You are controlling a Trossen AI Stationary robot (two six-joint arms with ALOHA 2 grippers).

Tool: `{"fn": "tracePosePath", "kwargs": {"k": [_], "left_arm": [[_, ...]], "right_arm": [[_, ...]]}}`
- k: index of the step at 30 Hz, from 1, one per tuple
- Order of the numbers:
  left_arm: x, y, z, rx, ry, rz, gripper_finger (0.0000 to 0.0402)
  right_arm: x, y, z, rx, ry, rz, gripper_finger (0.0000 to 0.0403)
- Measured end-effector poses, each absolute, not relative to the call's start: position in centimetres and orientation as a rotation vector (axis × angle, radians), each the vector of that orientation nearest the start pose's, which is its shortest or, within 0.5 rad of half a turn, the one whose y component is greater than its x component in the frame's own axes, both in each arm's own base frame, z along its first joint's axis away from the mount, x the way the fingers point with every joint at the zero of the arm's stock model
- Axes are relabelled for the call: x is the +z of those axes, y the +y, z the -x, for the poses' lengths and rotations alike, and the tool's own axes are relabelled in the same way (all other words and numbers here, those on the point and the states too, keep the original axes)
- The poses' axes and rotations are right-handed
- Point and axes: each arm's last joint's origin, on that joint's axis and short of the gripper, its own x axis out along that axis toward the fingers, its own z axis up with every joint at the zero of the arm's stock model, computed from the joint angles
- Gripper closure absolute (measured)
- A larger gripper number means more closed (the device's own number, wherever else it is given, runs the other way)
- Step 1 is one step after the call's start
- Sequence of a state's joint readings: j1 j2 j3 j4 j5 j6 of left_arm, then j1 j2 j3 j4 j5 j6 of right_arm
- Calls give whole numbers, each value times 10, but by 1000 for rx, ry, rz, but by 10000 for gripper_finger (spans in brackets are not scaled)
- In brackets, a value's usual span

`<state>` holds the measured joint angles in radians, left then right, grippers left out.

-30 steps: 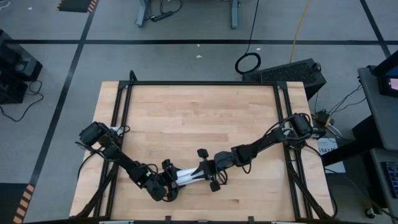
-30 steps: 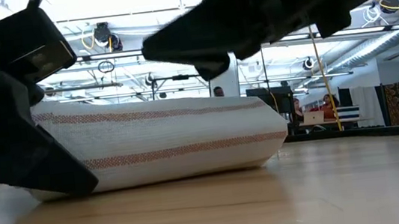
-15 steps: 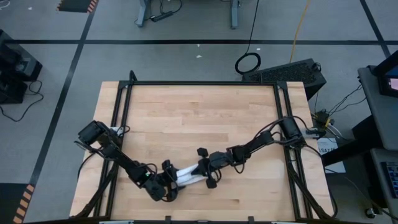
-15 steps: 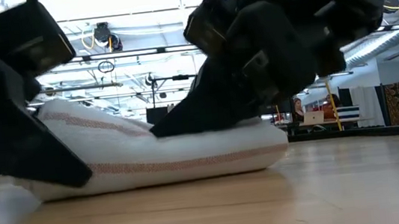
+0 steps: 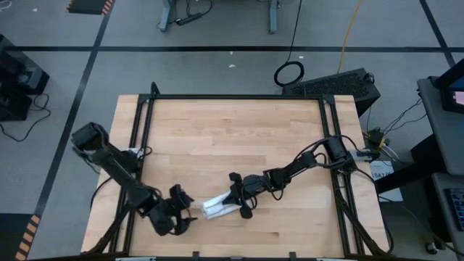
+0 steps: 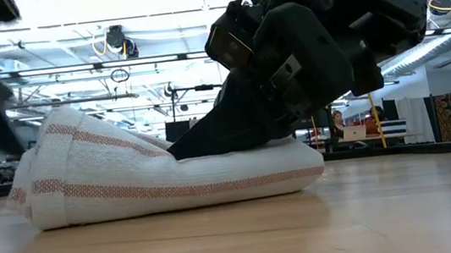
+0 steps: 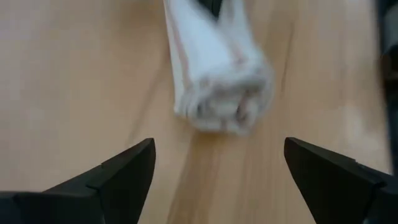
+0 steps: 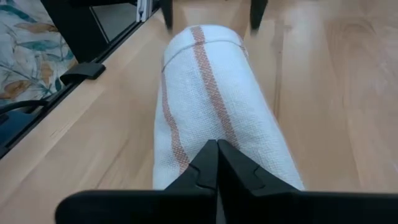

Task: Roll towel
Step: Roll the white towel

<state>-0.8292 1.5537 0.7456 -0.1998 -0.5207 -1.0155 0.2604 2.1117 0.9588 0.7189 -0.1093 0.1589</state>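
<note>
Left gripper (image 5: 185, 208) backed off towel (image 5: 216, 206) (fingers spread); right gripper (image 5: 238, 201) pressed together atop it.

Wood table (image 5: 239, 138), light planks, black frame round edges. On it: one rolled towel (image 5: 217, 206) near front edge, approx. mid-width, lying on its side, flat on the wood; white w/ reddish stripes running lengthwise. Low view: its left end (image 6: 51, 163) sits higher, other end flatter.

White towel (image 8: 214, 106) w/ thin reddish-brown stripes, pale wood table (image 5: 232, 138), black tools.
</note>
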Motion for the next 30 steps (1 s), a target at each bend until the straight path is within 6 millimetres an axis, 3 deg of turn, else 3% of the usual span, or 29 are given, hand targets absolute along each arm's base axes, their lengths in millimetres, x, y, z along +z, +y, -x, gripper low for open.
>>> {"fn": "tracePosePath", "kwargs": {"k": [5,9,13,20,26,30], "left_arm": [[183,-199,-187,221,503,240,45],[185,-204,-197,240,391,249,47],[168,-211,-214,244,350,235,80],[125,-217,-244,281,283,241,189],[96,-214,-245,328,342,260,284],[89,-212,-240,354,391,304,343]], "right_arm": [[90,105,-384,328,460,-126,402],[90,106,-384,328,456,-128,402],[90,106,-384,328,456,-128,402],[90,105,-384,326,457,-135,402],[89,105,-384,322,464,-134,402],[89,105,-383,320,469,-133,402]]}}
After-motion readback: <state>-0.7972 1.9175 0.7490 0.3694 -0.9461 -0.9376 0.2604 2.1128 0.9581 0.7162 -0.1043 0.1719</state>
